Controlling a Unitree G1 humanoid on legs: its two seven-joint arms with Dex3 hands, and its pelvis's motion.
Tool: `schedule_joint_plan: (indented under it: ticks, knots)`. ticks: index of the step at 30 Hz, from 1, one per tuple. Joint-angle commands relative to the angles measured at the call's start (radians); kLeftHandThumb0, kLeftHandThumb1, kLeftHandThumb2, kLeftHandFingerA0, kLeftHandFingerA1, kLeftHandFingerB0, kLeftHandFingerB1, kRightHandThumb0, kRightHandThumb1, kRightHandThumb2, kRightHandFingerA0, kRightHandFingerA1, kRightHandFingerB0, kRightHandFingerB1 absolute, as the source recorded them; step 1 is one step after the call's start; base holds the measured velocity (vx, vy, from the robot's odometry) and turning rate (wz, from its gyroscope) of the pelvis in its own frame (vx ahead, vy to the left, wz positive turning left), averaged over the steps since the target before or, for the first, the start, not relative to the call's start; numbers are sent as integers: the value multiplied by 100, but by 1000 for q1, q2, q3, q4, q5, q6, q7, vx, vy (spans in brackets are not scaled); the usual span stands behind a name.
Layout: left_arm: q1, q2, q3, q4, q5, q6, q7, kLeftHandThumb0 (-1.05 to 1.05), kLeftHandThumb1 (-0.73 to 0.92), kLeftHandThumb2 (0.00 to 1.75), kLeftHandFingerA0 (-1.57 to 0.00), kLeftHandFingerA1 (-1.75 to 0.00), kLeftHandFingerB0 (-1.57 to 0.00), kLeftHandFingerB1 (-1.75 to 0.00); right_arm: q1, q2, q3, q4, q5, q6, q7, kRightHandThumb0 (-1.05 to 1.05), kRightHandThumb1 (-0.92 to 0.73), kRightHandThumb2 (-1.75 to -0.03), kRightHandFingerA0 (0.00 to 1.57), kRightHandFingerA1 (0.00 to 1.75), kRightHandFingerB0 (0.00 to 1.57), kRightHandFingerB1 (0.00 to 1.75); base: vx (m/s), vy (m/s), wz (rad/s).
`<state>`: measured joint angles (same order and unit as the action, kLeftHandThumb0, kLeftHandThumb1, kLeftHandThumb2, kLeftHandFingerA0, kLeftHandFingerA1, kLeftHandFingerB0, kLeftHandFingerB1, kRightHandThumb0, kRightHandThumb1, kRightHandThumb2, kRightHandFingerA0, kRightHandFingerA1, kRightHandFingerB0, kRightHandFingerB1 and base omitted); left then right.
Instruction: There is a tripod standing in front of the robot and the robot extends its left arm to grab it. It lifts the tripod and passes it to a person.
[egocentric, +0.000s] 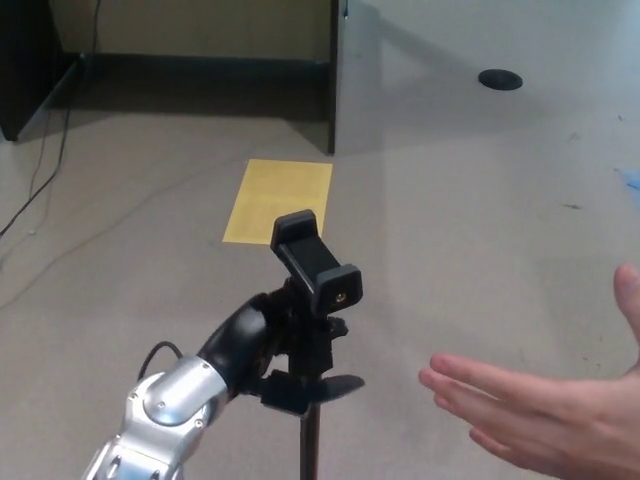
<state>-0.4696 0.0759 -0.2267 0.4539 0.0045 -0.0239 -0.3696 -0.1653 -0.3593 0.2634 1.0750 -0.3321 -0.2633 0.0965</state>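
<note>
Tripod (312, 330) neck pinched by left hand (268, 345) fingers (325, 385); person's hand (540, 415) open nearby.

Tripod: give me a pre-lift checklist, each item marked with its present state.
1. Left hand wrapped around the tripod just below the phone clamp: ok.
2. Grip firm enough to lift: cannot tell.
3. Tripod pole upright: ok.
4. Tripod legs free of the floor cable: cannot tell, legs are out of frame.
5. Person's hand open and waiting to the robot's right: ok.
</note>
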Motion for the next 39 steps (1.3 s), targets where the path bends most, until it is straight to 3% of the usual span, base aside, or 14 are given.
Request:
schedule_joint_plan:
  ticks: [1,6,9,11,16,18,19,23,24,25,29,30,37,39]
  knots:
    - [13,-5,-16,62,42,18,14,-67,38,73,-13,-44,-6,-18,15,-14,0,-8,-7,-10,1,-46,-60,-87,56,56,33,47,0,0,0]
    - [24,-7,-20,113,61,1,30,-68,45,54,-18,-36,-3,-22,13,-10,-9,-1,3,-7,14,-47,-59,-87,55,57,35,48,0,0,0]
    - [35,-6,-13,146,57,-17,28,-66,37,74,-14,-45,-5,-20,17,-8,-1,-4,-8,-12,2,-48,-59,-88,55,58,36,48,0,0,0]
    - [50,-3,-17,181,72,-30,44,-65,38,73,-16,-44,-5,-22,34,-3,-5,2,-1,-25,-1,-40,-71,-61,62,43,41,34,0,0,0]
    - [40,-17,-18,252,86,-39,60,-34,17,81,-2,-47,0,-49,50,3,-28,-2,24,-22,10,-48,-58,-87,53,55,34,47,0,0,0]
    - [35,-23,-22,272,97,-45,71,-34,17,82,-2,-48,0,-49,48,5,-33,-3,25,-18,15,-42,-71,-62,61,42,40,34,0,0,0]
    - [29,-26,-17,284,92,-53,68,-66,39,75,-22,-46,-4,-25,39,4,-33,0,23,-17,18,-42,-71,-62,61,43,40,34,0,0,0]
    - [37,-48,-10,291,81,-77,54,-59,47,56,-31,-38,-11,-23,25,1,-28,-2,9,-9,15,-40,-72,-62,59,40,40,34,0,0,0]
    - [42,-60,-13,286,80,-68,56,-62,40,72,-23,-45,-6,-30,26,-8,-22,-2,0,-15,15,-46,-61,-86,51,54,35,47,0,0,0]
    - [47,-65,-17,279,83,-63,59,-62,40,71,-24,-44,-7,-31,26,-10,-18,-1,-3,-17,16,-40,-73,-61,59,40,40,33,0,0,0]
    - [62,-80,-39,269,103,-115,71,-65,41,71,-25,-45,-9,-34,22,-4,-12,8,-8,-14,6,-41,-72,-61,62,45,42,35,0,0,0]
    - [68,-92,-41,252,97,-112,68,-68,41,73,-26,-45,-9,-35,18,-1,-14,11,-5,-3,5,-47,-58,-88,56,58,36,48,0,0,0]
    - [52,-109,-48,206,118,-117,92,-69,42,74,-29,-46,-11,-35,0,-10,-8,14,-7,-12,22,-48,-60,-87,56,57,35,47,0,0,0]
    - [49,-110,-55,195,132,-139,105,-70,42,74,-32,-47,-12,-36,-3,-9,0,19,-17,-5,11,-41,-73,-62,62,41,40,34,0,0,0]
